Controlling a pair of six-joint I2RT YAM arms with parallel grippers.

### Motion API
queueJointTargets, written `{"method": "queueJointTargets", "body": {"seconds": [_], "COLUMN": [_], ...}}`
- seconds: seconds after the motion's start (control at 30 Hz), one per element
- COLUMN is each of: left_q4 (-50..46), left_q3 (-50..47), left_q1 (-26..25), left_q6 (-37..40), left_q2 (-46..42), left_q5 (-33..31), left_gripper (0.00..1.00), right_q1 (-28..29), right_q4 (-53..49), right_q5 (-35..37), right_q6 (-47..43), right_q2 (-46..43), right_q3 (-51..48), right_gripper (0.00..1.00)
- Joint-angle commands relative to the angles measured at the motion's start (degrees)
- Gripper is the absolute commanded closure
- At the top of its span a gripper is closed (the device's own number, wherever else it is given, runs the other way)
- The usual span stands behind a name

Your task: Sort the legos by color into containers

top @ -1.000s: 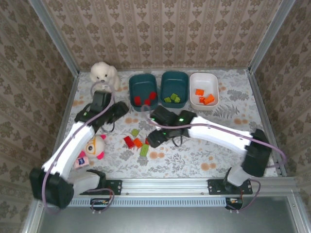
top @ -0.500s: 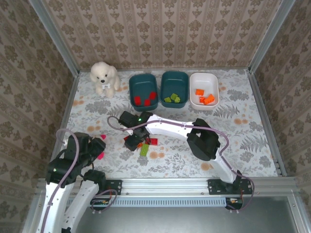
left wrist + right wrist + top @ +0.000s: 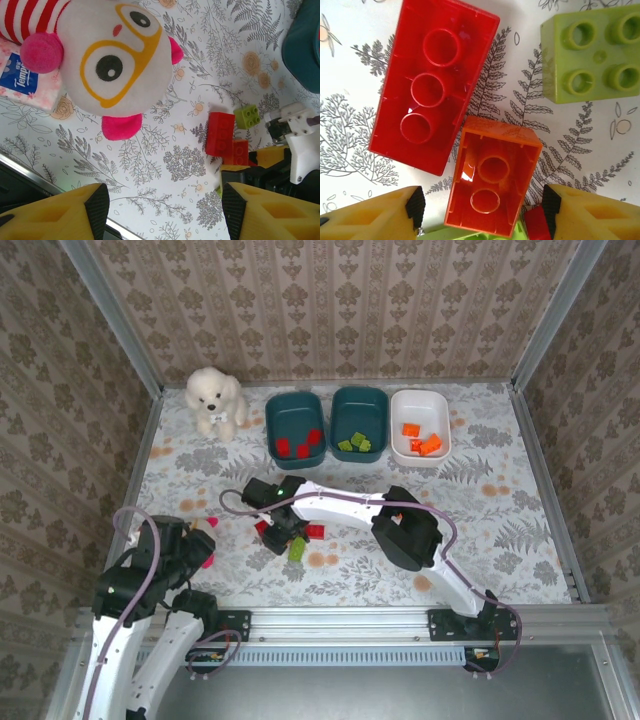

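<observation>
Since half a second ago, my right arm has drawn its elbow a little to the left. The right gripper [image 3: 482,212] now sits slightly nearer me over the loose pile. The left arm, folded back at the near left corner, has hardly shifted. The tubs and toys lie as they did.

The right gripper's jaws are spread wide and hold nothing, straddling an upturned orange plastic brick [image 3: 495,175]. Just beside it lies a long red plastic brick [image 3: 432,85], also hollow side up. A square olive-green studded brick [image 3: 592,52] lies apart on the other side. Slivers of one more green and one more red piece show at the bottom edge, so I count five loose pieces there.

The left gripper [image 3: 165,212] is likewise wide open and empty above the floral tablecloth [image 3: 150,165], near the round-faced pink-and-yellow doll [image 3: 110,60].

Three tubs stand in a row at the far edge. The left dark teal tub [image 3: 292,418] holds three red bricks. The middle dark teal tub [image 3: 359,412] holds green ones, too clumped for me to count. The white tub [image 3: 425,412] holds three orange. One white plush dog [image 3: 213,395] sits left of them.
</observation>
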Motion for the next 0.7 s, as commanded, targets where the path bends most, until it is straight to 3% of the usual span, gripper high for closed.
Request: {"method": "queueJointTargets", "body": {"seconds": [0.0, 0.13, 0.4, 0.53, 0.67], "left_q4": [1.17, 2.53, 5.63, 9.83, 18.72], "left_q3": [0.29, -0.10, -0.26, -0.88, -2.11], "left_q1": [0.21, 0.18, 0.18, 0.09, -1.46], "left_q6": [0.37, 0.68, 3.04, 5.41, 7.51], "left_q2": [0.77, 1.71, 3.09, 4.48, 8.42], "left_q5": [0.77, 1.23, 3.10, 6.09, 10.79], "left_gripper": [0.36, 0.36, 0.36, 0.36, 0.36], "right_q1": [0.46, 0.37, -0.04, -1.83, -7.37], "right_q4": [-1.78, -2.15, -1.40, -1.24, -1.10], "right_q5": [1.29, 1.97, 3.82, 4.97, 6.94], "right_q6": [-0.81, -1.25, -0.40, 1.10, 3.11], "right_q2": [1.76, 3.10, 0.61, -6.91, -17.03], "right_q3": [1.55, 3.24, 3.36, 0.55, -4.82], "right_gripper": [0.38, 0.42, 0.60, 0.63, 0.65]}}
